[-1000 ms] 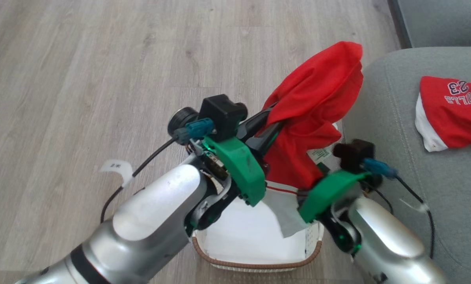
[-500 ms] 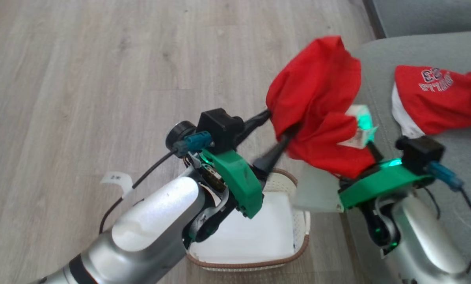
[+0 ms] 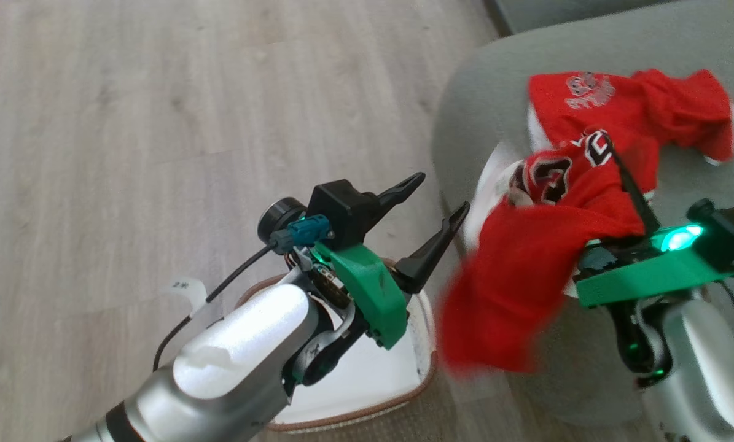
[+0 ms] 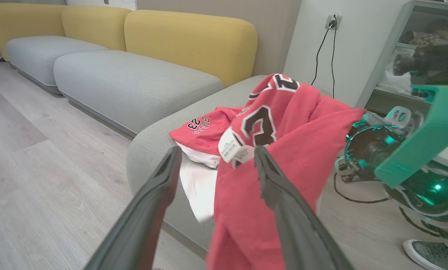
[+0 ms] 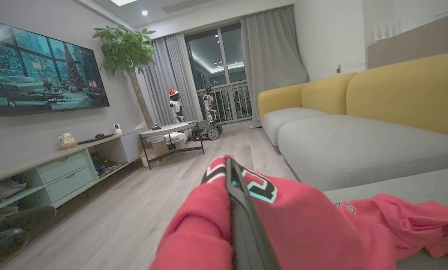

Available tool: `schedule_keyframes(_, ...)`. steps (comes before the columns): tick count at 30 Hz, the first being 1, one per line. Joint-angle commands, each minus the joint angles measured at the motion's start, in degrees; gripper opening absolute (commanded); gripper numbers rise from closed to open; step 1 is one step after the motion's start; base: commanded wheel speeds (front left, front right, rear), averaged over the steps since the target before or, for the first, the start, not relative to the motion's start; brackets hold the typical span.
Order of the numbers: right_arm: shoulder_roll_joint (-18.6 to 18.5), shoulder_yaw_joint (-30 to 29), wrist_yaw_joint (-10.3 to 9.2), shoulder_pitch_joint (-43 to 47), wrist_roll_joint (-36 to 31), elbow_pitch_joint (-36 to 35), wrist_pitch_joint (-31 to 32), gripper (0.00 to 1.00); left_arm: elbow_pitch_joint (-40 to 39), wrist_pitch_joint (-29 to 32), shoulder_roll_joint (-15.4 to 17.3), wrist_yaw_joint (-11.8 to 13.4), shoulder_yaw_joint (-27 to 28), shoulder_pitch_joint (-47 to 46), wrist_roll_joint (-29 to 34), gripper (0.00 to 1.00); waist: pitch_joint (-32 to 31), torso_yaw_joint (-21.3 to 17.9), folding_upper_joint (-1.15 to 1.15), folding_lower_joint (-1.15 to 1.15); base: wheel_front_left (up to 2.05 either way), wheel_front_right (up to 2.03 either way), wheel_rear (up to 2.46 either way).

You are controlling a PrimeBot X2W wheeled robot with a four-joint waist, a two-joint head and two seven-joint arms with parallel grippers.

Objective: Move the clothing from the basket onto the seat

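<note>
My right gripper (image 3: 611,147) is shut on a red garment (image 3: 526,270) with dark numerals, which hangs over the near edge of the grey-green seat (image 3: 465,123). In the right wrist view that garment (image 5: 302,225) drapes around my shut gripper (image 5: 229,163). A second red garment (image 3: 631,104), printed "BULLS 23" (image 4: 203,125), lies on the seat behind it. My left gripper (image 3: 443,193) stands open and apart from the cloth, above the basket (image 3: 348,418). The left wrist view has the held garment (image 4: 283,157) just beyond its open gripper (image 4: 216,155). My left forearm covers much of the basket.
Wooden floor (image 3: 127,123) spreads to the left. A long grey sofa with yellow backs (image 4: 134,75) runs beyond the seat. A TV wall with a low cabinet (image 5: 59,165) and a small table (image 5: 171,131) stand across the room. A shoe (image 4: 430,255) lies by my right arm.
My left gripper has opened and let go of the red garment. The right gripper has carried it to the right, over the seat's edge. The camera has turned right.
</note>
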Motion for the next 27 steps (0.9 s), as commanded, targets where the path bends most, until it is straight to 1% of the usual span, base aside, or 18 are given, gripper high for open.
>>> schedule_keyframes(1,-1.3,0.5,-0.01,-0.4,-0.8,-3.1,-0.6,0.00,-1.7,-0.7,1.0,0.1,2.0,-2.2,0.6,1.00,0.0,-3.2,0.00,0.00,0.00,0.00,0.00)
schedule_keyframes(10,-4.1,-1.7,-0.01,0.8,-1.4,-8.6,-0.6,0.00,-1.8,-1.1,1.5,0.4,2.2,-2.8,0.9,1.00,0.8,-12.0,0.00,0.00,0.00,0.00,0.00)
schedule_keyframes(11,-4.1,-1.7,-0.01,0.8,-1.4,-8.6,-0.6,0.00,-1.8,-1.1,1.5,0.4,2.2,-2.8,0.9,1.00,0.8,-12.0,0.00,0.00,0.00,0.00,0.00)
schedule_keyframes(15,-4.4,-2.0,-0.01,1.6,-1.8,-10.6,-0.6,0.00,-1.7,-1.1,1.8,0.6,2.3,-3.4,1.1,1.00,1.5,-15.7,0.00,0.00,0.00,0.00,0.00)
schedule_keyframes(19,-4.0,-1.8,-0.01,2.3,-2.0,-11.9,-0.6,0.00,-1.7,-1.3,2.2,0.8,2.6,-3.9,1.5,1.00,2.2,-19.0,0.00,0.00,0.00,0.00,0.00)
schedule_keyframes(21,-3.8,-2.1,-0.01,2.6,-2.0,-12.5,-0.6,0.00,-1.7,-1.3,2.1,0.7,2.5,-4.3,1.6,1.00,2.8,-19.7,0.00,0.00,0.00,0.00,0.00)
schedule_keyframes(27,-3.3,-3.5,-0.01,3.9,-2.4,-15.1,-0.6,0.00,-0.5,-1.5,1.5,-0.2,2.0,-5.6,1.8,1.00,4.1,-20.3,0.00,0.00,0.00,0.00,0.00)
